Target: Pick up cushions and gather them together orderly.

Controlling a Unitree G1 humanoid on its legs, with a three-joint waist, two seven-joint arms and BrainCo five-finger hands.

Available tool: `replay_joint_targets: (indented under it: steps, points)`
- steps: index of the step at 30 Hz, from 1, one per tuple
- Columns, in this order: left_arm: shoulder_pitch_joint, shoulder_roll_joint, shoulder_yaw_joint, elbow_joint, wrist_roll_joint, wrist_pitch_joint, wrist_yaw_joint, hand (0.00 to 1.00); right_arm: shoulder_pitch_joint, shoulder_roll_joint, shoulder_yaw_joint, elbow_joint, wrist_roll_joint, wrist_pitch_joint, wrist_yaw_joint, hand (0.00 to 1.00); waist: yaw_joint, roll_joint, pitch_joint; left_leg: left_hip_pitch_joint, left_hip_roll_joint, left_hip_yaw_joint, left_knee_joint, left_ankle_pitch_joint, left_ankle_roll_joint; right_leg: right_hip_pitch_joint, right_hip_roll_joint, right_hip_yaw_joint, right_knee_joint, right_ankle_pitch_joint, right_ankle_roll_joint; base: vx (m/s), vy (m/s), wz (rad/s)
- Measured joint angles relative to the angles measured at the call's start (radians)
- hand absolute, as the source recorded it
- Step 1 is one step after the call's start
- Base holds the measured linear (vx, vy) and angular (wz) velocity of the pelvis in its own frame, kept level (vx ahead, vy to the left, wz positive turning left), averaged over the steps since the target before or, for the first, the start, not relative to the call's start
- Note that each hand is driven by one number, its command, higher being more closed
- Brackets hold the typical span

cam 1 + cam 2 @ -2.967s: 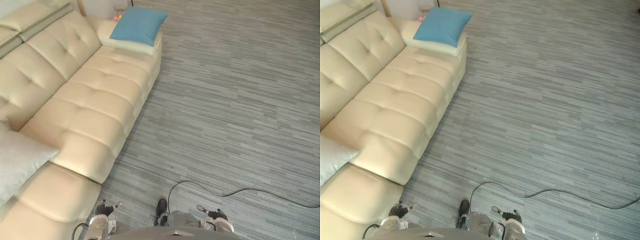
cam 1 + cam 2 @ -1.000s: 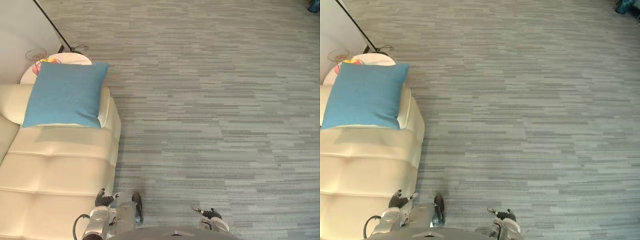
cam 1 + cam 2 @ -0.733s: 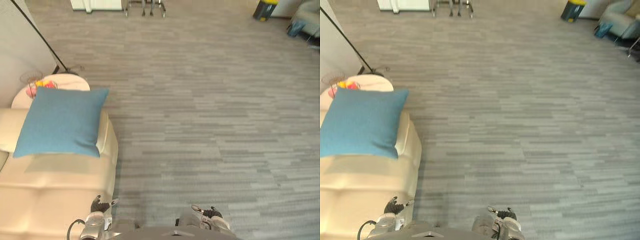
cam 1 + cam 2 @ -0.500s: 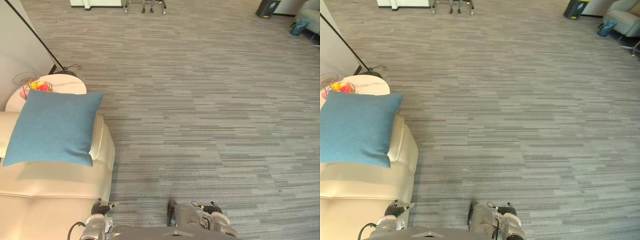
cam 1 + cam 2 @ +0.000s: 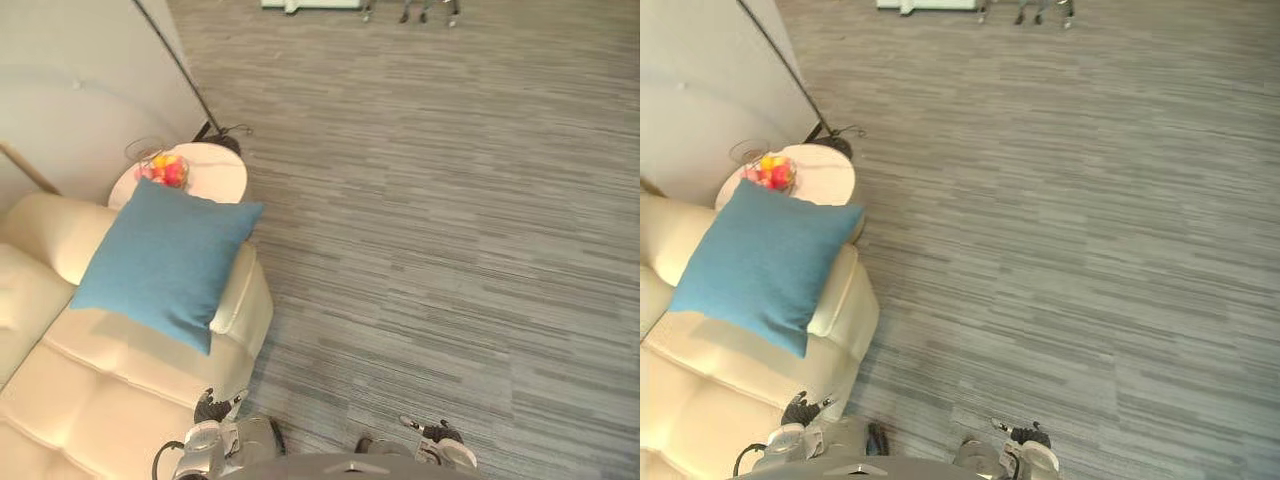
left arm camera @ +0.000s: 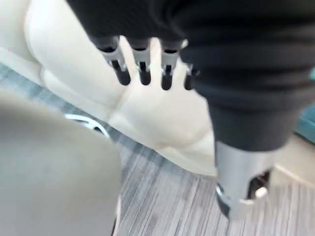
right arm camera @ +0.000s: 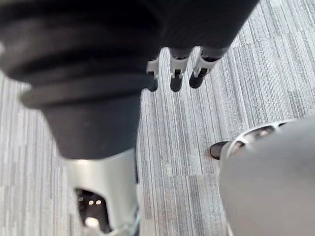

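Underfoot, grey striped carpet (image 5: pixel 450 220) takes up most of the eye views, running from the top edge down to the bottom. A pale wall (image 5: pixel 80 80) takes the upper left corner. A cream tufted sofa (image 5: pixel 60 400) sits in the lower left, its rounded arm end toward the middle of the frame. The one cushion in sight, a blue cushion (image 5: pixel 165 260), lies flat on that arm end, tilted like a diamond, its top corner just beside a round white side table (image 5: pixel 212 172) at the upper left. On the table stands a wire bowl (image 5: pixel 160 168) holding bright red and yellow fruit. A thin black pole slants down the wall to a dark foot (image 5: pixel 226 142) just behind the table.

Both hands hang low at the bottom edge, well apart from the cushion: the left hand (image 6: pixel 143 66) beside the sofa's front, fingers straight and empty; the right hand (image 7: pixel 176 73) over bare carpet, fingers likewise loose, holding nothing.
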Motion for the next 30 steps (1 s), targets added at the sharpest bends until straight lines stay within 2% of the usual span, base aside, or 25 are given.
replay_joint_targets:
  steps: [1,4,7,9,10,11,12,14,15,17,18,19,20,21,22,23,24,25,27,28,30]
  points:
    - [0.0,0.012,0.0,0.001,0.002,0.001,-0.001,0.0,0.005,0.013,0.0,-0.004,0.0,0.0,-0.001,0.0,0.003,-0.022,-0.012,0.01,-0.027,0.0,-0.043,0.016,0.01,0.002,-0.012,-0.011,-0.024,0.011,0.009,0.32,0.096,0.45]
    - [-0.003,0.029,0.002,0.001,0.0,0.003,-0.001,0.0,0.004,0.042,0.008,-0.007,-0.002,-0.001,-0.003,0.0,0.008,-0.055,-0.013,0.009,-0.048,-0.002,-0.04,0.013,0.021,0.04,-0.019,-0.01,-0.079,0.049,0.01,0.22,0.074,0.33]
    - [-0.001,0.034,0.003,0.007,0.0,0.006,0.0,0.0,0.002,0.056,0.014,-0.005,-0.005,-0.001,-0.005,0.0,0.024,-0.071,-0.02,0.073,-0.066,0.016,-0.047,0.002,0.036,0.096,-0.037,0.0,-0.068,0.058,0.011,0.18,0.058,0.1]
    - [0.001,0.035,0.004,0.016,0.0,0.006,0.0,0.0,-0.001,0.05,0.036,0.003,-0.006,-0.003,-0.004,0.0,0.032,-0.061,-0.031,0.091,-0.066,0.016,-0.046,-0.034,0.036,0.087,-0.044,0.017,-0.017,0.055,0.016,0.1,0.048,-0.12]
    - [0.003,0.029,0.005,0.028,-0.002,0.006,-0.001,0.0,-0.01,0.033,0.048,0.007,-0.007,-0.002,0.0,0.0,0.029,-0.042,-0.035,0.105,-0.059,0.012,-0.062,-0.077,0.037,0.042,-0.047,0.034,0.093,0.03,0.052,0.02,0.088,-0.08]
    - [0.002,0.029,0.002,0.03,-0.002,0.005,-0.001,0.0,-0.018,0.025,0.055,0.011,-0.016,-0.001,0.002,0.0,0.027,-0.04,-0.029,0.123,-0.067,0.009,-0.071,-0.092,0.04,-0.02,-0.079,0.058,0.261,0.005,0.062,0.0,0.087,0.01]
    - [0.002,0.033,-0.003,0.033,-0.002,0.006,0.0,0.0,-0.018,0.02,0.061,0.01,-0.025,-0.002,0.003,0.0,0.023,-0.041,-0.03,0.133,-0.072,0.004,-0.074,-0.097,0.04,-0.054,-0.095,0.069,0.346,0.005,0.064,0.02,0.07,0.2]
    - [0.005,0.054,-0.027,0.041,-0.002,0.006,-0.001,0.0,-0.017,0.017,0.083,0.002,-0.04,-0.013,0.005,0.0,-0.001,-0.057,-0.016,0.188,-0.107,-0.048,-0.079,-0.108,0.052,-0.147,-0.155,0.112,0.623,0.041,0.066,0.13,0.042,0.72]
    - [0.005,0.07,-0.033,0.041,-0.003,0.008,0.0,0.0,-0.018,0.022,0.088,0.002,-0.041,-0.015,0.005,0.0,-0.005,-0.078,-0.013,0.222,-0.116,-0.092,-0.077,-0.115,0.067,-0.18,-0.154,0.132,0.721,-0.034,0.051,0.19,-0.012,0.94]
    - [0.005,0.071,-0.039,0.042,-0.003,0.008,0.0,0.0,-0.014,0.022,0.094,0.003,-0.043,-0.016,0.006,0.0,-0.011,-0.079,-0.012,0.238,-0.109,-0.149,-0.079,-0.121,0.065,-0.215,-0.122,0.128,0.705,-0.1,0.038,0.15,-0.068,0.97]
    - [0.005,0.071,-0.038,0.042,-0.004,0.008,0.0,0.0,-0.017,0.023,0.102,0.003,-0.042,-0.016,0.007,0.0,-0.015,-0.078,-0.011,0.241,-0.103,-0.174,-0.081,-0.123,0.063,-0.231,-0.104,0.13,0.666,-0.114,0.029,0.13,-0.101,1.05]
    - [0.006,0.07,-0.037,0.042,-0.006,0.008,0.001,0.0,-0.02,0.022,0.108,0.002,-0.042,-0.018,0.009,0.0,-0.018,-0.075,-0.01,0.245,-0.093,-0.203,-0.083,-0.126,0.057,-0.254,-0.075,0.143,0.588,-0.118,0.026,0.22,-0.186,1.06]
    - [0.002,0.065,-0.026,0.042,-0.016,0.009,0.002,0.0,-0.025,0.022,0.109,0.001,-0.042,-0.021,0.011,0.0,-0.019,-0.07,-0.01,0.254,-0.074,-0.251,-0.082,-0.136,0.039,-0.28,-0.018,0.205,0.442,-0.109,0.019,0.23,-0.195,0.93]
    - [-0.002,0.062,-0.017,0.042,-0.02,0.009,0.003,0.0,-0.026,0.022,0.108,0.002,-0.041,-0.021,0.011,0.0,-0.019,-0.066,-0.008,0.257,-0.064,-0.265,-0.082,-0.14,0.031,-0.286,0.004,0.234,0.397,-0.103,0.011,0.31,-0.286,0.92]
    - [-0.002,0.053,0.001,0.044,-0.022,0.009,0.003,0.0,-0.026,0.024,0.109,0.0,-0.041,-0.024,0.012,0.0,-0.022,-0.062,-0.006,0.262,-0.041,-0.299,-0.081,-0.152,0.009,-0.3,0.054,0.32,0.286,-0.065,0.0,0.22,-0.236,0.68]
    - [-0.002,0.05,0.007,0.044,-0.023,0.009,0.004,0.0,-0.025,0.025,0.109,-0.002,-0.041,-0.024,0.013,0.0,-0.022,-0.062,-0.005,0.26,-0.032,-0.323,-0.08,-0.161,-0.006,-0.299,0.071,0.366,0.22,-0.03,0.002,0.29,-0.332,0.91]
    - [-0.002,0.048,0.021,0.044,-0.022,0.009,0.002,0.0,-0.02,0.028,0.109,-0.004,-0.041,-0.024,0.012,0.0,-0.022,-0.073,-0.006,0.26,-0.032,-0.357,-0.072,-0.178,-0.031,-0.294,0.071,0.416,0.126,0.018,0.012,0.32,-0.377,0.94]
    - [0.0,0.043,0.039,0.049,-0.022,0.009,0.003,0.0,-0.017,0.031,0.106,-0.005,-0.038,-0.024,0.013,0.0,-0.022,-0.073,-0.005,0.262,-0.032,-0.391,-0.057,-0.194,-0.054,-0.281,0.074,0.418,0.119,0.134,0.021,0.35,-0.385,0.99]
    - [-0.002,0.0,0.074,0.052,-0.022,0.008,0.004,0.0,-0.018,0.012,0.104,-0.029,-0.039,-0.024,0.014,0.0,-0.022,-0.032,-0.007,0.264,0.011,-0.405,-0.063,-0.183,-0.069,-0.287,0.089,0.338,0.188,0.067,-0.012,0.34,-0.308,0.91]
    - [-0.002,-0.012,0.082,0.053,-0.022,0.008,0.005,0.0,-0.018,0.011,0.103,-0.039,-0.041,-0.025,0.014,0.0,-0.028,-0.021,-0.004,0.277,0.017,-0.403,-0.071,-0.166,-0.076,-0.285,0.086,0.319,0.217,0.044,-0.026,0.33,-0.255,0.78]
    - [0.0,-0.027,0.089,0.055,-0.024,0.007,0.02,0.0,-0.018,0.002,0.108,-0.037,-0.045,-0.023,0.02,0.0,-0.018,-0.011,-0.006,0.297,0.029,-0.397,-0.104,-0.128,-0.097,-0.275,0.085,0.289,0.258,0.003,-0.044,0.28,-0.235,0.49]
